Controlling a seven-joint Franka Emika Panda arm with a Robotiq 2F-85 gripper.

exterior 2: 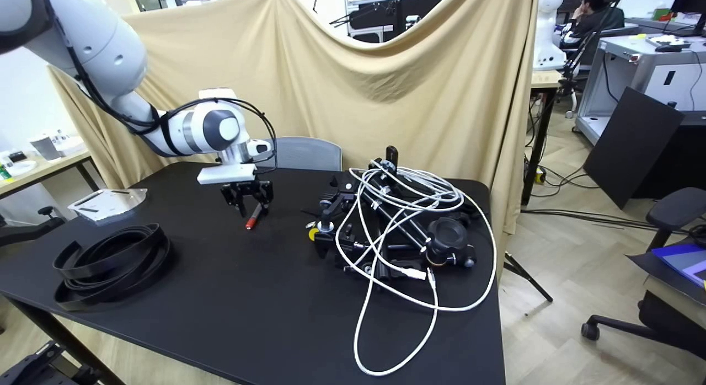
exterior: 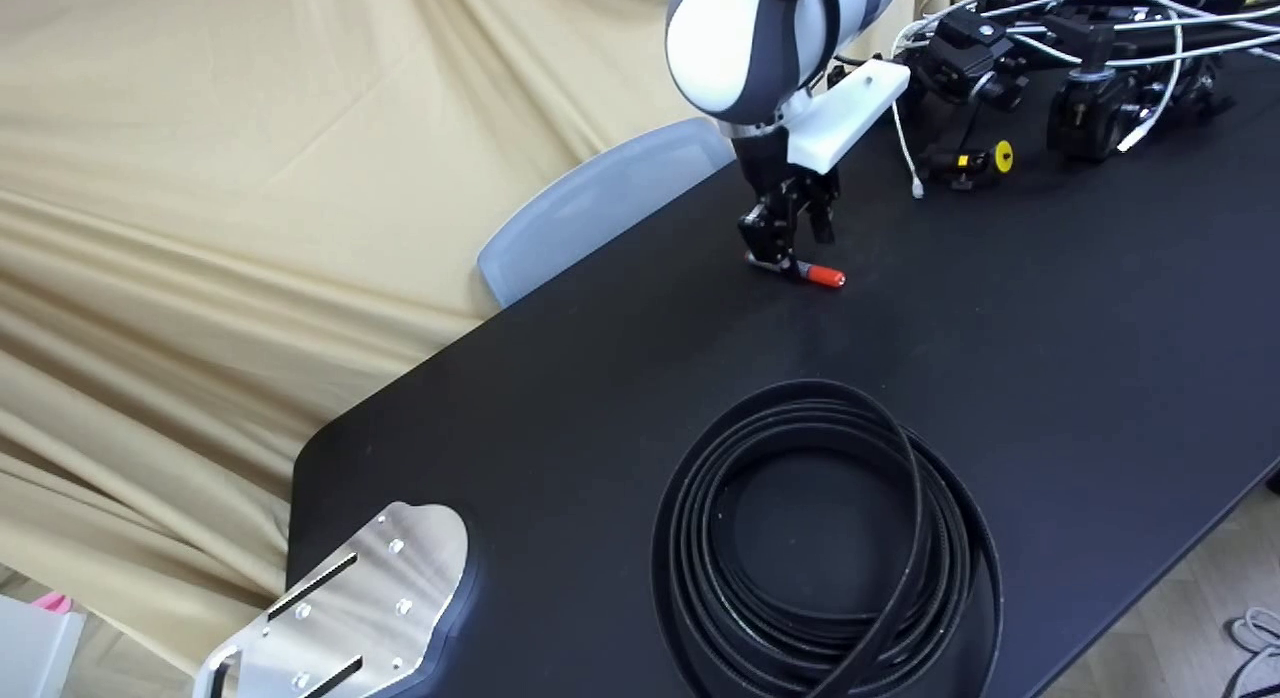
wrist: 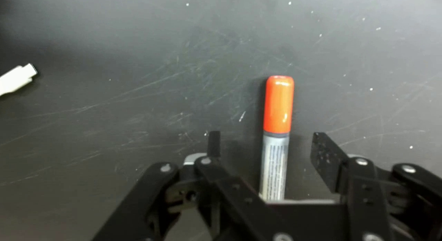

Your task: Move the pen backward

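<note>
The hand stands wide; the pen has a grey, printed barrel (glossy orange-red cap).

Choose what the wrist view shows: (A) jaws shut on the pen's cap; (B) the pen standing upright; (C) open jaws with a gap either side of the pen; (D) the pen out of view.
C, since the jaws stand apart and dark tabletop shows between each of them and the pen.
</note>
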